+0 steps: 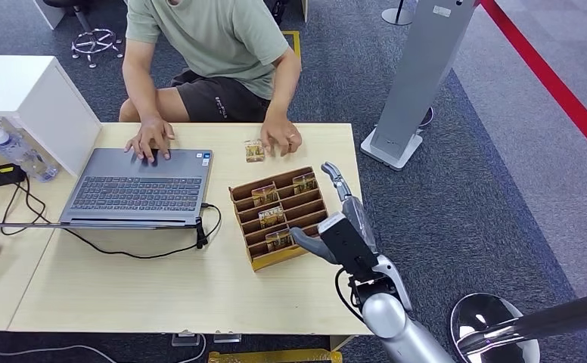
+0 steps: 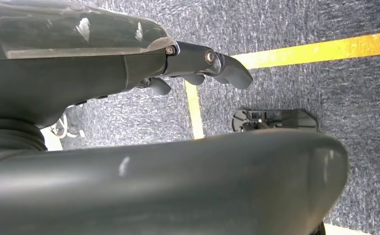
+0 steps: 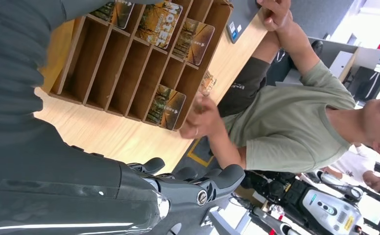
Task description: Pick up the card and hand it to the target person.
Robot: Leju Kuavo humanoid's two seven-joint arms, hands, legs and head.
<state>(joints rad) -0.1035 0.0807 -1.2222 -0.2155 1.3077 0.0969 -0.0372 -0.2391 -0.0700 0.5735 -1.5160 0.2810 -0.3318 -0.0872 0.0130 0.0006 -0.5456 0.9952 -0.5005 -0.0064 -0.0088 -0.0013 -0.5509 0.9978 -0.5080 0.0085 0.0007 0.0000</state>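
A brown slotted card rack (image 1: 278,218) stands on the wooden desk (image 1: 162,280), holding several cards with an autumn picture (image 1: 272,216). One loose card (image 1: 254,150) lies flat on the desk beyond the rack, just beside the person's hand (image 1: 281,138). My right hand (image 1: 340,227) hovers at the rack's right side with its fingers apart, holding nothing. In the right wrist view the rack (image 3: 129,63), a card in it (image 3: 166,105), the loose card (image 3: 206,83) and my fingers (image 3: 225,177) show. My left hand (image 2: 198,66) hangs over the carpet, empty.
A person in a green shirt (image 1: 215,34) sits across the desk, one hand on an open laptop (image 1: 135,185). A black cable (image 1: 147,253) runs along the desk. A white box (image 1: 26,94), a water bottle (image 1: 14,151) and a grey pillar (image 1: 419,76) stand nearby.
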